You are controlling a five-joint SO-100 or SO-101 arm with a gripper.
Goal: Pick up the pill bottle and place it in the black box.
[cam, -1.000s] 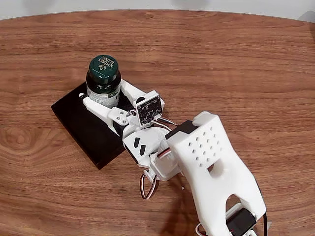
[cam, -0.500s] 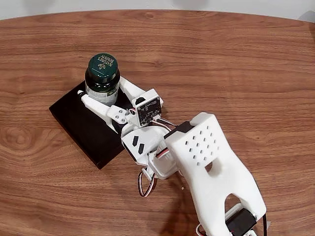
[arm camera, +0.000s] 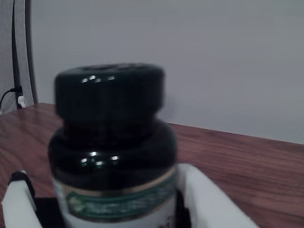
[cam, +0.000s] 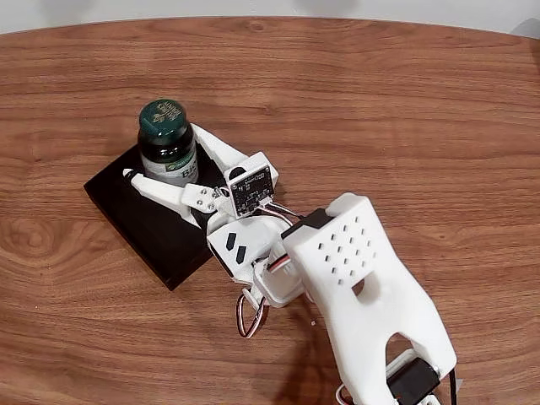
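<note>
Fixed view first: we see the pill bottle (cam: 168, 143) standing upright in the black box (cam: 143, 221), at the box's far corner, its long axis vertical and its dark green ribbed cap facing up toward the camera with pale lettering on top. The white-and-green label faces roughly toward the arm. The box lies at an angle on the wooden table (cam: 405, 110), left of the middle of the picture.

We find the gripper (cam: 159, 153) spread open around the bottle, one white finger reaching past it on the right and the other lying to its lower left over the box. A gap shows between the lower-left finger and the bottle, so we take the bottle as released; whether the right finger touches the glass we cannot tell. The white arm (cam: 354, 287) runs from the lower right corner up to the gripper.

From the wrist view we see the bottle (arm camera: 111, 152) close and blurred, upright, cap at the top, label band low, with a white finger (arm camera: 209, 202) on the right and another at the lower left edge.
</note>
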